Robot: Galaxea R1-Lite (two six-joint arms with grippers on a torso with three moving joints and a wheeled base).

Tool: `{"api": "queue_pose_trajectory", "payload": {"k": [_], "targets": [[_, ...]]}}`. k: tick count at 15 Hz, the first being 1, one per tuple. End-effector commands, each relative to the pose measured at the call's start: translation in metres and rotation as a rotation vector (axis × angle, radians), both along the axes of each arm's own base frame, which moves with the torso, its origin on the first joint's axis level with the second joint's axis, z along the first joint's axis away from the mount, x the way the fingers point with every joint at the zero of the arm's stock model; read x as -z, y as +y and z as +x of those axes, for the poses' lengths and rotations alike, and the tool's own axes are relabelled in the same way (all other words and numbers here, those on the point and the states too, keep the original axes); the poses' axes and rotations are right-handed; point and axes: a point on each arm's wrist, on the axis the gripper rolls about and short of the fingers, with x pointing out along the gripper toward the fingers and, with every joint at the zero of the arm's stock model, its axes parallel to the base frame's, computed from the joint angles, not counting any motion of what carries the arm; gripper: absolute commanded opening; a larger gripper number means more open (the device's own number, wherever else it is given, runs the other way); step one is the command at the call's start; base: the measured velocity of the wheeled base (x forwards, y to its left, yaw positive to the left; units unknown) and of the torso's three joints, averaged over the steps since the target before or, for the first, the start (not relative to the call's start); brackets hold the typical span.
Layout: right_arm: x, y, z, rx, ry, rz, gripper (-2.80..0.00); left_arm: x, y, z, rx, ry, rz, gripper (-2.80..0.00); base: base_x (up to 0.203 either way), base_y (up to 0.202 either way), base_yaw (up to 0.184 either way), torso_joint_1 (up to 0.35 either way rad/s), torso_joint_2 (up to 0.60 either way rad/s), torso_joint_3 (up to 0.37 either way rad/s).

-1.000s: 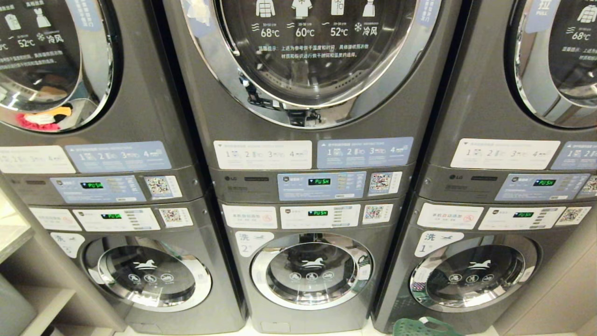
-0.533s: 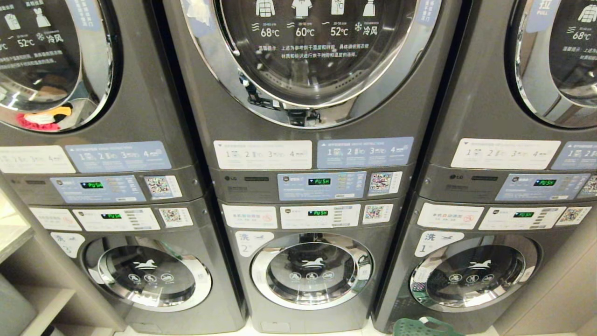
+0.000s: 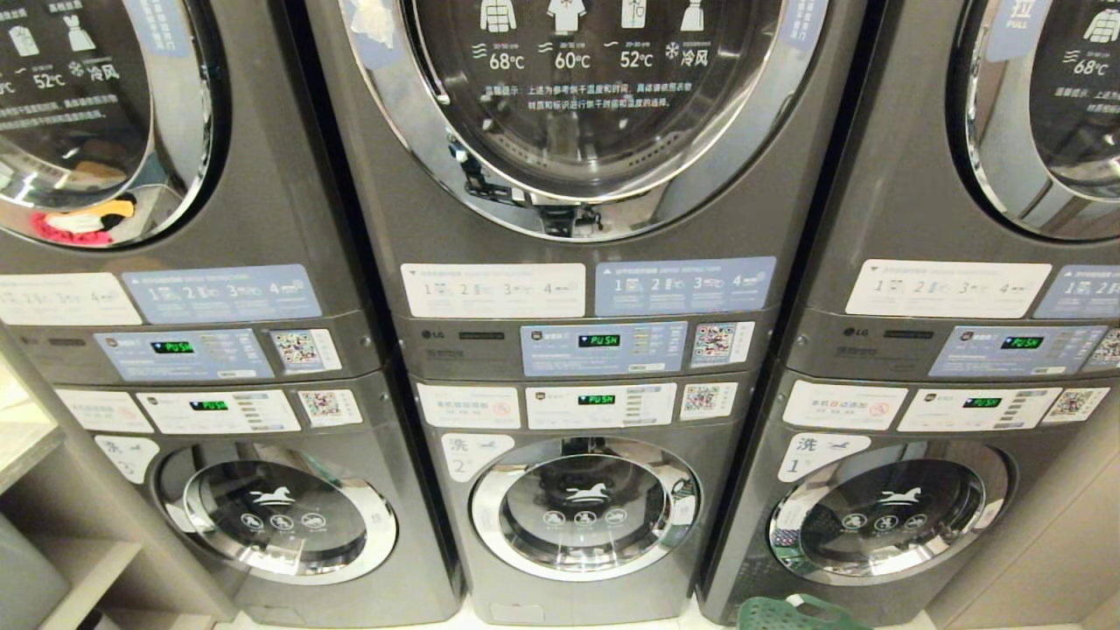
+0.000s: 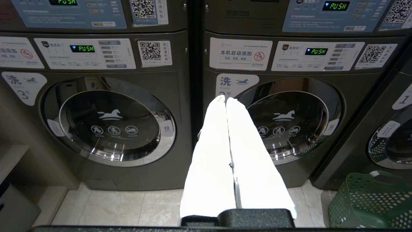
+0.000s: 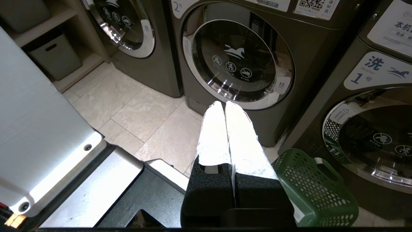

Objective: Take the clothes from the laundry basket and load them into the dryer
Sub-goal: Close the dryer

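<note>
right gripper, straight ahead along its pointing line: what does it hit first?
Likely the lower front of the middle washer, just under its round door. The shut right gripper points there; the green basket sits off to the side. Depth is unclear.

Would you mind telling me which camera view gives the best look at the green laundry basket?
The right wrist view shows the laundry basket best: its perforated wall, rim and open top are visible on the floor by a washer. The left wrist view catches only part of it at a corner, and the head view only its rim and handle at the bottom edge.

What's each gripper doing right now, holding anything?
Left gripper: jaws shut, empty.
Right gripper: jaws shut, empty, above the laundry basket.
</note>
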Motion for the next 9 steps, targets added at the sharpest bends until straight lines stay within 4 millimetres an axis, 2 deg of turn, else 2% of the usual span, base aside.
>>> {"api": "queue_pose_trajectory", "payload": {"k": [1, 4, 6, 9], "targets": [[-0.002, 0.003, 0.005, 0.002, 0.061, -0.043, -2.8, 0.0, 0.0, 0.0, 0.0, 0.0, 0.0, -2.8, 0.0, 0.0, 0.0, 0.0, 0.0, 0.0], [-0.005, 0.014, 0.019, 0.065, 0.241, -0.157, -2.8, 0.0, 0.0, 0.0, 0.0, 0.0, 0.0, -2.8, 0.0, 0.0, 0.0, 0.0, 0.0, 0.0], [-0.006, 0.018, 0.026, 0.212, 0.331, -0.181, -2.8, 0.0, 0.0, 0.0, 0.0, 0.0, 0.0, -2.8, 0.0, 0.0, 0.0, 0.0, 0.0, 0.0], [-0.005, 0.016, 0.019, 0.362, 0.27, -0.122, -2.8, 0.0, 0.0, 0.0, 0.0, 0.0, -0.002, -2.8, 0.0, 0.0, 0.0, 0.0, 0.0, 0.0]]}}
